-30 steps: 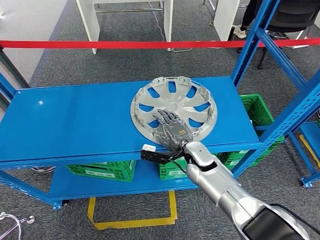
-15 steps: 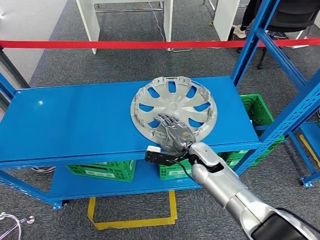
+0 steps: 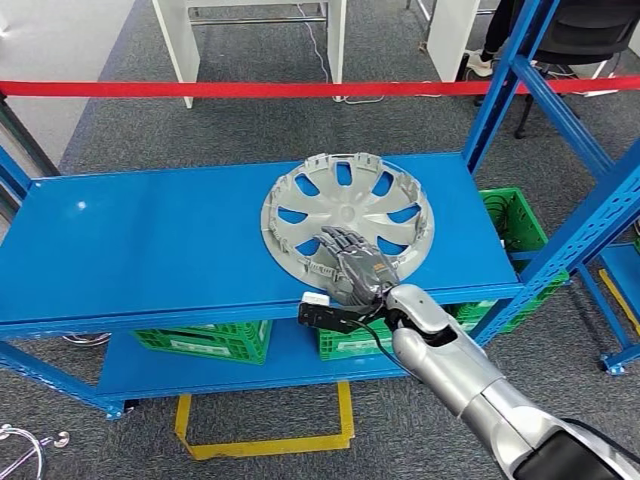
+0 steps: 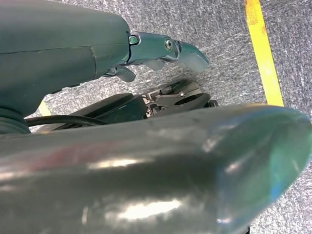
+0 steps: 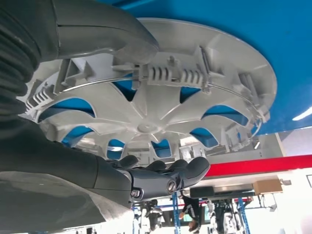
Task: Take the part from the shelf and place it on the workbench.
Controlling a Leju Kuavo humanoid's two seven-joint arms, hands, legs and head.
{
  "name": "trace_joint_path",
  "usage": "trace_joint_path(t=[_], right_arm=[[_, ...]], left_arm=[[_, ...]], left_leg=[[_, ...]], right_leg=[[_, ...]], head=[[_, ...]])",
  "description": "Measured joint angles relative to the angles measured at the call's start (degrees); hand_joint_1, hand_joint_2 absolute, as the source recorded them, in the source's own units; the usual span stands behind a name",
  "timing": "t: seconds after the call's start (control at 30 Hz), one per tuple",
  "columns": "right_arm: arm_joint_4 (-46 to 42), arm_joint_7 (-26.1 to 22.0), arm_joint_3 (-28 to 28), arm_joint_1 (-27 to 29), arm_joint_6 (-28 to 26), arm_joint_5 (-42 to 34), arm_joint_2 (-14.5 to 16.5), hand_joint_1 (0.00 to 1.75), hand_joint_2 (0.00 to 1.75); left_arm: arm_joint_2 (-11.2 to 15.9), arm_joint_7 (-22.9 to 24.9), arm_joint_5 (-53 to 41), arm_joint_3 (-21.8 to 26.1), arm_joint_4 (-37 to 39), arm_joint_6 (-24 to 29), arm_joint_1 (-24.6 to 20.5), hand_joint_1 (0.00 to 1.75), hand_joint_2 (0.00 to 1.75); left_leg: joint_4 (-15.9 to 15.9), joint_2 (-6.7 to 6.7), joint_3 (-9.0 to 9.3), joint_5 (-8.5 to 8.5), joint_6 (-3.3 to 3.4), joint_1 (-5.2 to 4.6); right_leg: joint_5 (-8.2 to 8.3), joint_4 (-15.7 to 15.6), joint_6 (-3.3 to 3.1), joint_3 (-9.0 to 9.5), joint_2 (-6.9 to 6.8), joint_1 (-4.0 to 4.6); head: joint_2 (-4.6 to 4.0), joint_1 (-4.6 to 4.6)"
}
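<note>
Seemingly the main danger lay at the shelf's front edge. From the left of the head view, the blue shelf [image 3: 151, 250] ran bare to the silver wheel cover [image 3: 347, 210], the task's part, which lay flat, inner side up, on the right half of the top deck. The right hand [image 3: 351, 265] rested on the cover's near rim, fingers held out together above it. The right wrist view showed the thumb on one side of the rim and the fingers [image 5: 176, 173] on the other, yet not plainly closed; whether it truly gripped the cover could not be told. A light pinch at one edge of so wide a disc could let it tilt, slip free and drop to the carpet. Dragging it forward could tip it off the edge. The rim's raised clips could also snag the fingers.

The left hand [image 4: 169, 48] hung low over grey carpet beside a yellow floor line [image 4: 263, 53], holding nothing, fingers straight.

Further right, a blue upright post [image 3: 502, 85] and a slanted brace [image 3: 581, 235] stood near the cover; lifting it out to the right could knock them. Green crates [image 3: 521, 225] sat on the lower deck. A red barrier tape [image 3: 226, 88] crossed behind the shelf.
</note>
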Motion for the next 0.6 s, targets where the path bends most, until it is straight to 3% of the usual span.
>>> trace_joint_path(t=[0.6], right_arm=[[5.0, 1.9, 0.7, -0.4, 1.2, 2.2, -0.3, 0.00, 1.75]], left_arm=[[0.0, 0.0, 0.5, 0.4, 0.0, -0.1, 0.0, 0.00, 0.00]], left_leg=[[0.0, 0.00, -0.01, 0.00, 0.00, 0.00]], right_leg=[[0.00, 0.0, 0.00, 0.03, -0.02, 0.00]], head=[[0.00, 0.01]])
